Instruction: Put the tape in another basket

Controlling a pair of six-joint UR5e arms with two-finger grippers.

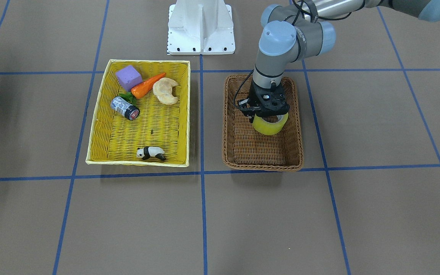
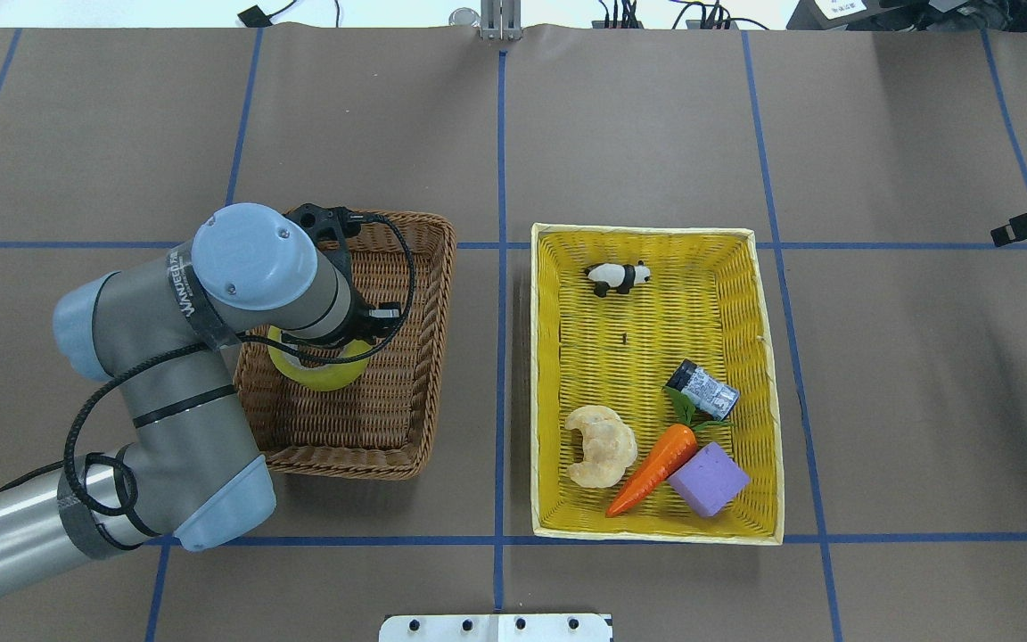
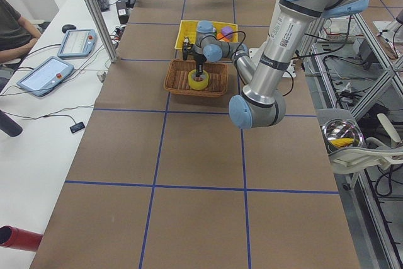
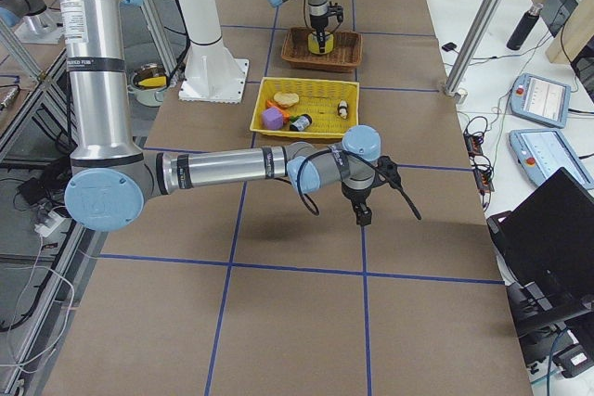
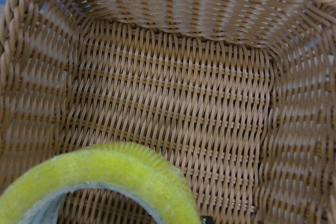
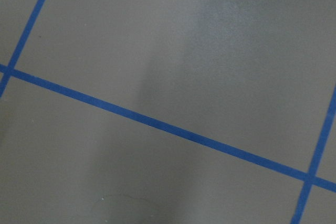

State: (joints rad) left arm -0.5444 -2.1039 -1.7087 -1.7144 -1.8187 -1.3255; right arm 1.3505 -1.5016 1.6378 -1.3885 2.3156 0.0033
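Observation:
The tape (image 1: pixel 269 126) is a yellowish roll lying flat inside the brown wicker basket (image 1: pixel 262 166). My left gripper (image 1: pixel 267 114) points straight down into the basket and is shut on the roll's wall. From overhead the wrist hides most of the tape (image 2: pixel 317 374), which sits in the middle of the basket (image 2: pixel 431 267). The left wrist view shows the roll's rim (image 5: pixel 110 171) close up over the basket's woven floor (image 5: pixel 178 93). My right gripper (image 4: pixel 361 218) hangs low over bare table, far from both baskets; I cannot tell whether it is open or shut.
The yellow tray-basket (image 1: pixel 101 114) stands beside the brown one and holds a purple block (image 1: pixel 128 77), a carrot (image 1: pixel 147 85), a pastry (image 1: pixel 165 91), a grey-and-black cylinder (image 1: pixel 125 108) and a toy panda (image 1: pixel 150 153). The robot's white base (image 1: pixel 201 26) stands behind them.

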